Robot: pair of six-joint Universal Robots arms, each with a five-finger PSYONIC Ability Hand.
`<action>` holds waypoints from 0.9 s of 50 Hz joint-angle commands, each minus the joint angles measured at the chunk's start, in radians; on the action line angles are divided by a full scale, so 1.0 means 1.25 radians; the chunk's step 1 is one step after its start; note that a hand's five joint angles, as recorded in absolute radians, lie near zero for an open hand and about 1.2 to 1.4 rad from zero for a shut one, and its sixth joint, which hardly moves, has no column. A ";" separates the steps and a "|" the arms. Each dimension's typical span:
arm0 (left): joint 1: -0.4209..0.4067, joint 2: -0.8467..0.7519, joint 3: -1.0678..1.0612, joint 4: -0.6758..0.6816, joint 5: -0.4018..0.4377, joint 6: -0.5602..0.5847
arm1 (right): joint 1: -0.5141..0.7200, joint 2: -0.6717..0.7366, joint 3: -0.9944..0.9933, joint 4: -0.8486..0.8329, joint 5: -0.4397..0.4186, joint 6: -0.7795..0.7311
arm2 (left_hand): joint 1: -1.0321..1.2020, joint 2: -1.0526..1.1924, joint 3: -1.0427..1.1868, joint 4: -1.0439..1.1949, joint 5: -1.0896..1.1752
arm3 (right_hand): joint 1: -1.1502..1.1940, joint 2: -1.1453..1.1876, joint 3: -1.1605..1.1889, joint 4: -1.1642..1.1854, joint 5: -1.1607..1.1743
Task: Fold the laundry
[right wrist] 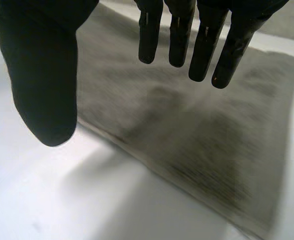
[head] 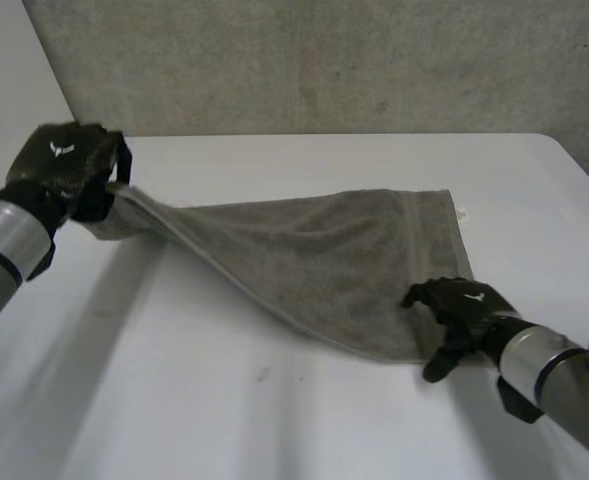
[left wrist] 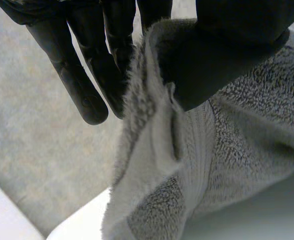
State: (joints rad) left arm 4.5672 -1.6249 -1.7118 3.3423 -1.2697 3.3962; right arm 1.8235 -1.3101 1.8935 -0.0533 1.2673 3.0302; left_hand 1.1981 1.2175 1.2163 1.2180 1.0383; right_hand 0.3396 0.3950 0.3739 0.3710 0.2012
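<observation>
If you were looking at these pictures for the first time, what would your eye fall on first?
The grey towel stands out first: it stretches across the white table, with its left end raised off the surface. The left hand holds that end up, pinching the cloth between thumb and fingers. Near the towel's front right corner, the right hand is open, its fingers straight over the cloth.

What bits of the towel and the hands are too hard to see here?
1. Small white tag at the towel's far corner: too small to read, head view.
2. Towel corner pinched by the left hand: covered by its thumb, left wrist view.
3. Whether the right hand touches the towel: the hand itself covers that spot, head view.
</observation>
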 commanded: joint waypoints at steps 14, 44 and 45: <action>-0.094 -0.036 0.292 -0.168 -0.057 -0.137 | 0.249 0.179 -0.171 -0.117 0.207 0.151 | 0.158 0.143 0.144 0.143 0.147 | 0.085 0.041 0.058 0.060 0.056; 0.001 -0.049 0.199 -0.163 -0.076 -0.134 | -0.030 0.135 -0.140 -0.070 0.175 -0.042 | 0.158 0.143 0.144 0.143 0.147 | 0.845 0.801 0.818 0.820 0.816; 0.001 -0.049 0.199 -0.163 -0.076 -0.134 | -0.046 0.118 -0.144 -0.048 0.151 -0.039 | 0.158 0.143 0.144 0.143 0.147 | 0.845 0.801 0.818 0.820 0.816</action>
State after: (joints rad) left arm 4.5698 -1.6819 -1.4220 3.1372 -1.3666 3.2263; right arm 1.8269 -1.1217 1.7272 -0.2397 1.5598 2.9662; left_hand 1.1981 1.2176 1.2163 1.2181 1.0383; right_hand 0.9537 1.1746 1.1802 1.1894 0.9533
